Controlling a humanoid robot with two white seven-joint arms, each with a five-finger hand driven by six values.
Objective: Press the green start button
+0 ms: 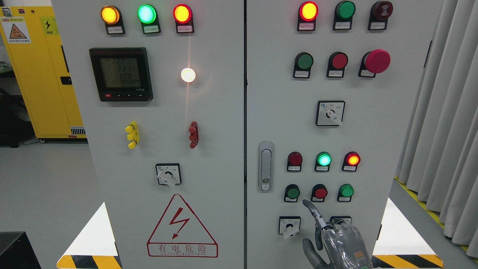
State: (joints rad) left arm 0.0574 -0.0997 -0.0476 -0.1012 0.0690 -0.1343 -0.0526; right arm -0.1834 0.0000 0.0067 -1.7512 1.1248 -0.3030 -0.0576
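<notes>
right hand [338, 239] is coming up from the bottom right of the panel [231, 149], index finger [312, 211] sticking out and the rest curled, gripping nothing. fingertip is sitting just below, between the green button [292, 193] and the red button [320, 192], not touching either.

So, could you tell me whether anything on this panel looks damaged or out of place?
Nothing stands out. The buttons, lamps and switches sit straight and intact; the right hand points an index finger up just below the buttons.
</notes>
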